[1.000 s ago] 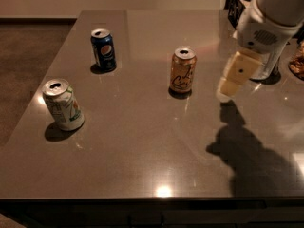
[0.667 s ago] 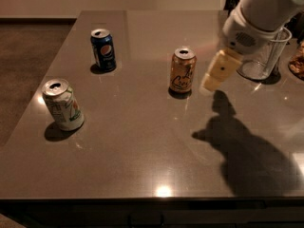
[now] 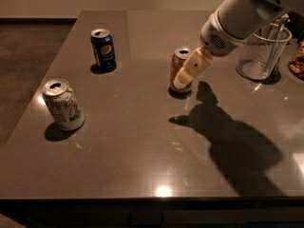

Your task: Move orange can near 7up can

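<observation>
Where the glossy dark tabletop (image 3: pixel 142 165) lies nearest you, the 7up can (image 3: pixel 61 106), a white-and-green cylinder with a silver top, stands near the left edge. Farther in, right of centre, the orange can (image 3: pixel 175 71) stands upright, well apart from it. The gripper (image 3: pixel 184 79), smooth cream plastic under a rounded white arm, overlaps that can's right side; it is open, not grasping. Beyond stand a dark blue Pepsi can (image 3: pixel 103 50) and, at the right, a clear cylindrical glass (image 3: pixel 262 51).
</observation>
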You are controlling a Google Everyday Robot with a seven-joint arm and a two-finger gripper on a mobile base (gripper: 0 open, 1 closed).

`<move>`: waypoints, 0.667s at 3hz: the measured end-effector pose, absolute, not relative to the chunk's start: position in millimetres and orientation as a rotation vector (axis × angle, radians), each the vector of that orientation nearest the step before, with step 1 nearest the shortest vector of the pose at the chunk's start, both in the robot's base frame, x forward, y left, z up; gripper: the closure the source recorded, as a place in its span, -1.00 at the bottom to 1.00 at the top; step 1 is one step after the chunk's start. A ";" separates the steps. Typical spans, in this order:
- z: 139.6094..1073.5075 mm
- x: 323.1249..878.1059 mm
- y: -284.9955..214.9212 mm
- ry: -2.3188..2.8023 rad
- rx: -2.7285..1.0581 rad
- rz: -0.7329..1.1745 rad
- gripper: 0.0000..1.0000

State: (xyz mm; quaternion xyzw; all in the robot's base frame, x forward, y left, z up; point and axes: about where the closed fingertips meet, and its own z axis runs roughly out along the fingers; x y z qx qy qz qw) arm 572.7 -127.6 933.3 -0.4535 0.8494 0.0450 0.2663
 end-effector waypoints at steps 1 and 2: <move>925.0 585.9 -114.7 2.281 -1.183 0.165 -1.00; 917.7 596.5 -104.0 2.278 -1.166 0.193 -0.98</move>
